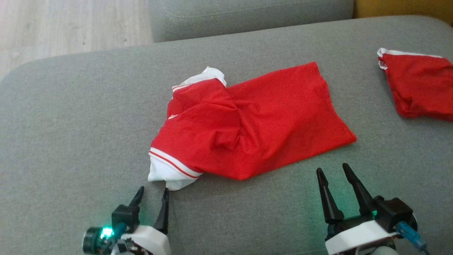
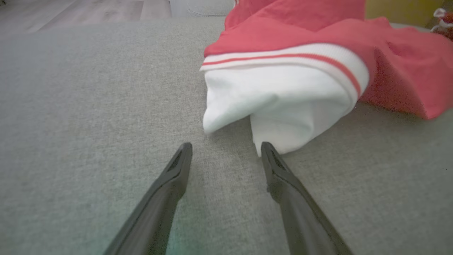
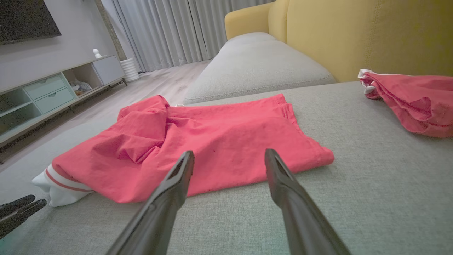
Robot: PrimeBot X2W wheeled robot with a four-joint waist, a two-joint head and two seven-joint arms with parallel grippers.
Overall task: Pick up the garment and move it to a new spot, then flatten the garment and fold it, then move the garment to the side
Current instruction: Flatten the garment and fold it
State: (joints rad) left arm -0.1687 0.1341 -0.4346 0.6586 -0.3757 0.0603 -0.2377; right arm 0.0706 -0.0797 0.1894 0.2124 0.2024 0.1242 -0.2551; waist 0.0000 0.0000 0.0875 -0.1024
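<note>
So the red garment (image 1: pixel 254 120) was lying crumpled in the middle of the grey sofa seat (image 1: pixel 70 124), with the body part fairly flat and the sleeve end all bunched up. My left gripper (image 1: pixel 153 189) sat low over the cushion with its fingers apart, one tip right at the white cuff (image 1: pixel 170 175). My right gripper (image 1: pixel 332 167) was spread open too, near the hem edge but not touching it. What worried me: that cuff looked like a thick banded roll doubled over on itself. Closing there could've caught only the top layer, or pinched the sofa cover along with it, since that weave looked soft and nubby. The body cloth looked thin and limp, so grabbing a single ply might've let the whole thing lift lopsided and crumple worse. There was also a second red piece (image 1: pixel 421 85) off to my right, well apart, but dragging that way could've tangled the two.
</note>
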